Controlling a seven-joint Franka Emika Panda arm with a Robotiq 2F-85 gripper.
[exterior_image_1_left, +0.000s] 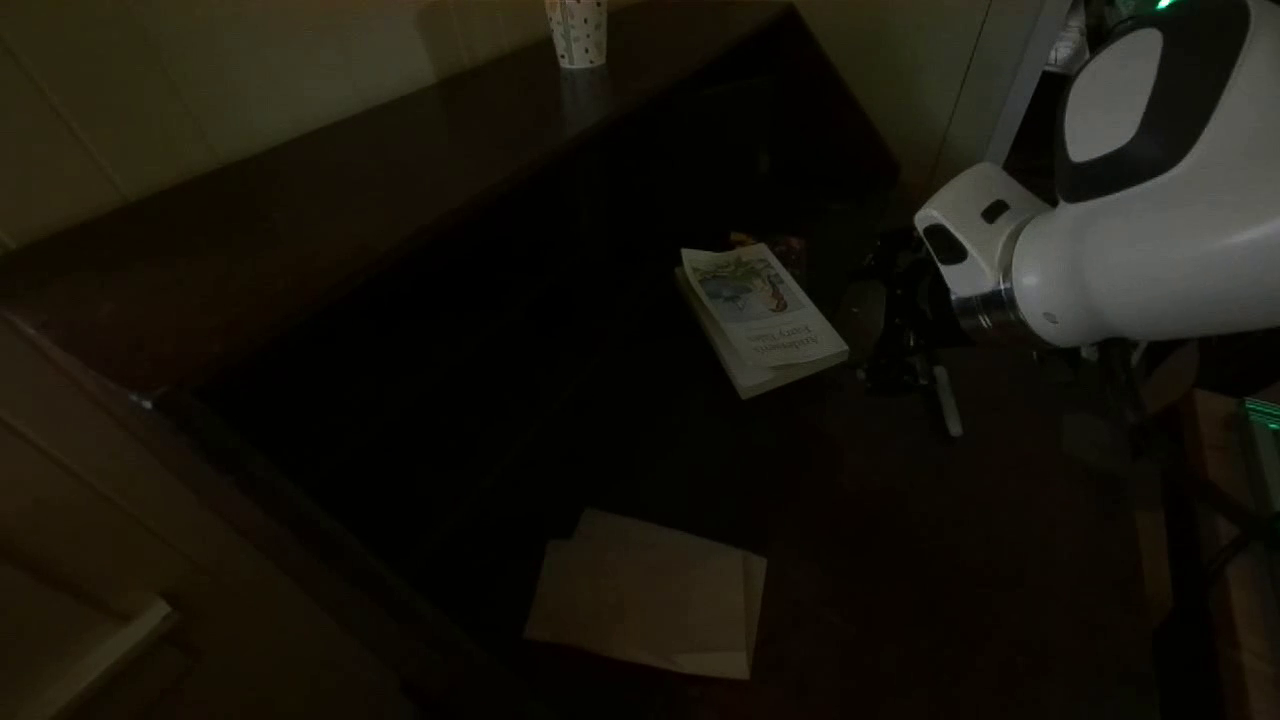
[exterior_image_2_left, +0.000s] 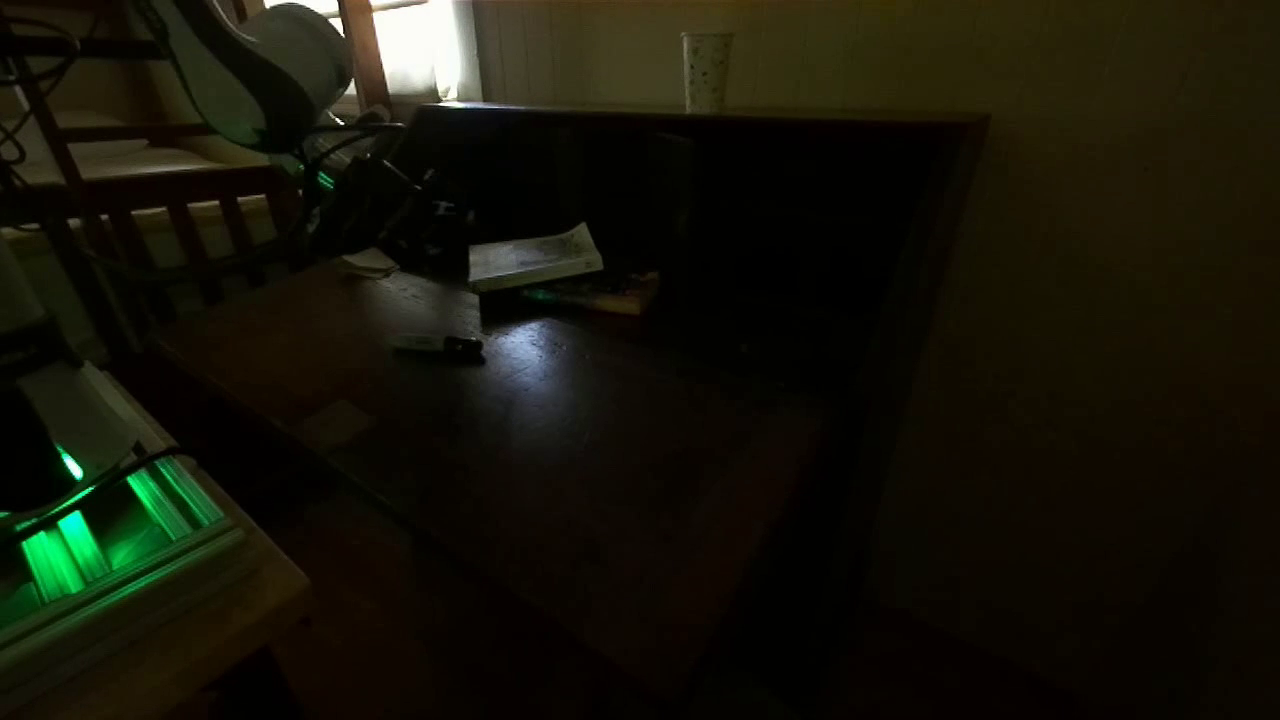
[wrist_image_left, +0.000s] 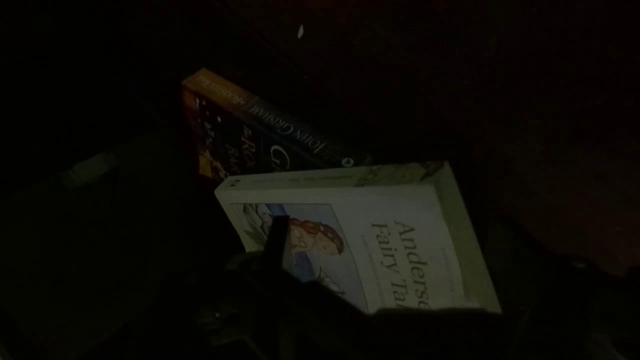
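Gripper (exterior_image_1_left: 880, 315): fingers (wrist_image_left: 276, 242) apart, apparently grasping nothing; contact cannot be confirmed. Fairy-tale book (wrist_image_left: 360, 240) lies partly over the Grisham paperback (wrist_image_left: 270, 131), toward the rear edge of the tabletop (exterior_image_2_left: 560, 440). Recommended: move squarely, without snagging the curled cover (exterior_image_2_left: 582, 238) or shifting either book.

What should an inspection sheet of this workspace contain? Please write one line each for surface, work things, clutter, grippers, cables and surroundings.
Surface: dark wooden desk, with a glare patch.
Work things: fairy tales book, face up, overlapping a John Grisham book.
Clutter: patterned cup on the upper ledge; marker lying on the desk; pale sheets low in an exterior view.
Grippers: one gripper, open beside the books; contact too dark to judge.
Cables: black cable across a green-lit frame.
Surroundings: panelled wall, bright window; the room is dim.
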